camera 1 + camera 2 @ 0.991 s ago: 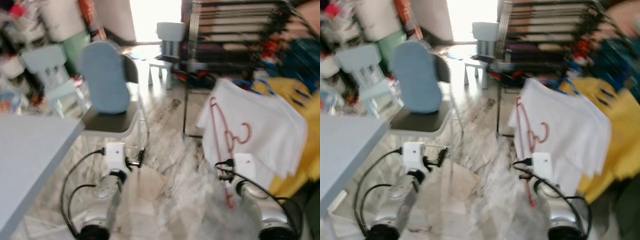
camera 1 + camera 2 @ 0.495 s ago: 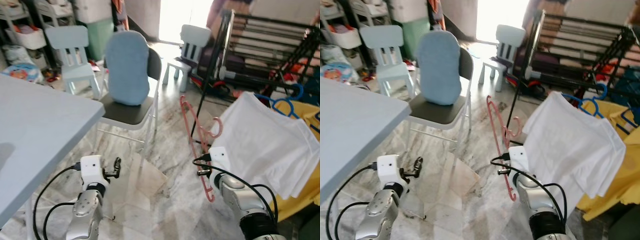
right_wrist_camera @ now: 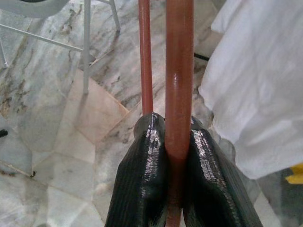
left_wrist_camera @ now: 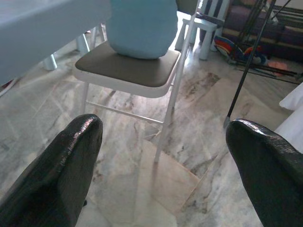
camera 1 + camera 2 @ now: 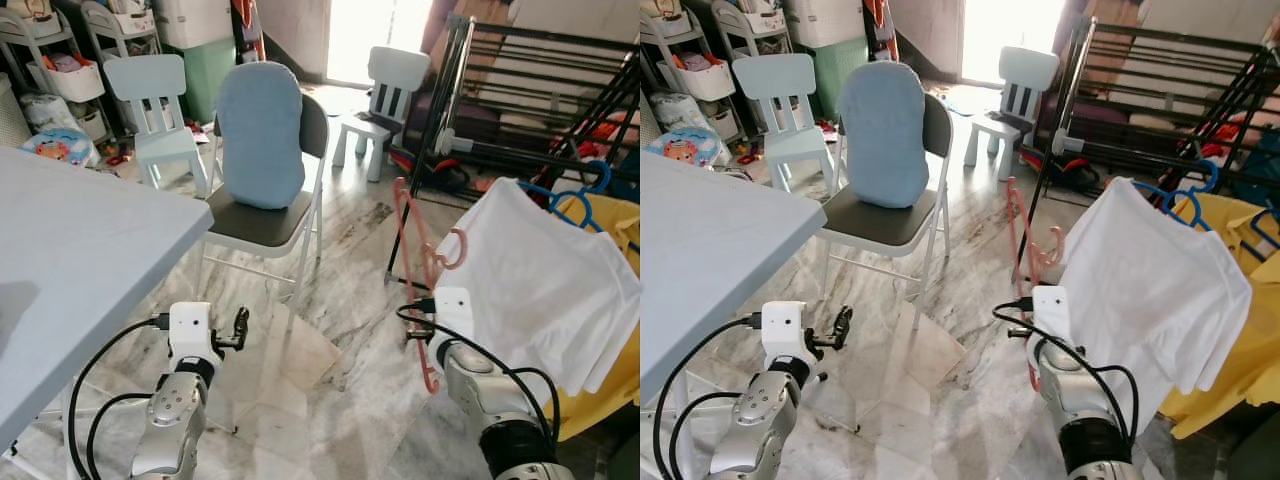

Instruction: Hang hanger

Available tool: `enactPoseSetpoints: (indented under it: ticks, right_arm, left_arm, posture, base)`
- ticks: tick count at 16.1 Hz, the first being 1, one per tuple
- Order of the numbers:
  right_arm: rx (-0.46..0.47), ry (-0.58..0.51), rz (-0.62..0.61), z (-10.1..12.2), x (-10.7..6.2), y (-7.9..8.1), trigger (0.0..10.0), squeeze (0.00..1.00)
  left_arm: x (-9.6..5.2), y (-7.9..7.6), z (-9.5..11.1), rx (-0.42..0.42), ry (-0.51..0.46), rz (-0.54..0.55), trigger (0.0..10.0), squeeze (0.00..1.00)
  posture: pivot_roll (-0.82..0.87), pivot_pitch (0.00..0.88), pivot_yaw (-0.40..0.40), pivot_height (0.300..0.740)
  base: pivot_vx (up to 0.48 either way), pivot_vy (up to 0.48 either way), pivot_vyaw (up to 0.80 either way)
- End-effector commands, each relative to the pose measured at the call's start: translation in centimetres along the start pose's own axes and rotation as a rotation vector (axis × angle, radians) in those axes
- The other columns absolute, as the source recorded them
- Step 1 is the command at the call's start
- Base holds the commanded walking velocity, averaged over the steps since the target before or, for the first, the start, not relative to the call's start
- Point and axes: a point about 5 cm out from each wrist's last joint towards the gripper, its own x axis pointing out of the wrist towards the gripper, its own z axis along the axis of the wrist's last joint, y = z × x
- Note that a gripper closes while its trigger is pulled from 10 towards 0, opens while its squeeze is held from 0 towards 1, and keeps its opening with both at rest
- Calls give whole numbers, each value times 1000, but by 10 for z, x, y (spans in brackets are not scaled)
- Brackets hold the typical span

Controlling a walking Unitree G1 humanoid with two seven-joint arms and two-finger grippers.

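Carry step, hanging not yet done. Right tool (image 3: 179, 156) pinches the pink hanger (image 5: 418, 255) by a bar, held upright over the marble floor just beside the white shirt (image 5: 545, 285). Left tool (image 4: 163, 161) spread, holding nothing, low near the folding chair (image 5: 270, 215). Next, by my reading: bring the hook up to a rail of the black drying rack (image 5: 520, 70), well beyond.

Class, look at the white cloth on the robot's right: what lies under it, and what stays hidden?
Beneath the white cloth a yellow fabric pokes out at the right, and blue hangers show above its top edge. Whatever holds the cloth up is covered.
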Motion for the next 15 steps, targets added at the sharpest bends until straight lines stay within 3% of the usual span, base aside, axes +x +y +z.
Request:
enactPoseSetpoints:
  ticks: [1, 4, 6, 9, 13, 15]
  right_arm:
    - [10, -28, -13, 4, -2, -4, 10000, 0]
    - [52, -31, -77, -2, -3, -17, 10000, 0]
    - [53, -45, -86, 0, -4, -18, 10000, 0]
    - [60, -43, -110, 0, -4, -23, 10000, 0]
    - [50, -26, -102, 0, -1, -18, 10000, 0]
    - [51, -23, -100, 1, -1, -18, 10000, 0]
  left_arm:
    - [-1, 5, 0, 0, 0, -4, 10000, 0]
    - [-7, 23, -5, -17, 24, -16, 10000, 0]
    - [-5, 23, -1, -32, 17, -21, 10000, 0]
    - [-2, 7, 6, -53, -9, -81, 10000, 0]
    - [3, -7, 4, -97, -8, -93, 10000, 0]
    - [3, -11, 4, -103, -5, -96, 10000, 0]
  posture:
    - [-60, 0, -10, 740]
    - [-86, 0, 0, 740]
    - [-90, 0, 8, 740]
    - [-92, 0, 18, 740]
    - [-93, 0, 10, 740]
    - [-94, 0, 9, 740]
  base:
    - [0, 0, 0]
    - [0, 0, 0]
    - [0, 0, 0]
    - [0, 0, 0]
    - [311, 0, 0]
    - [480, 0, -800]
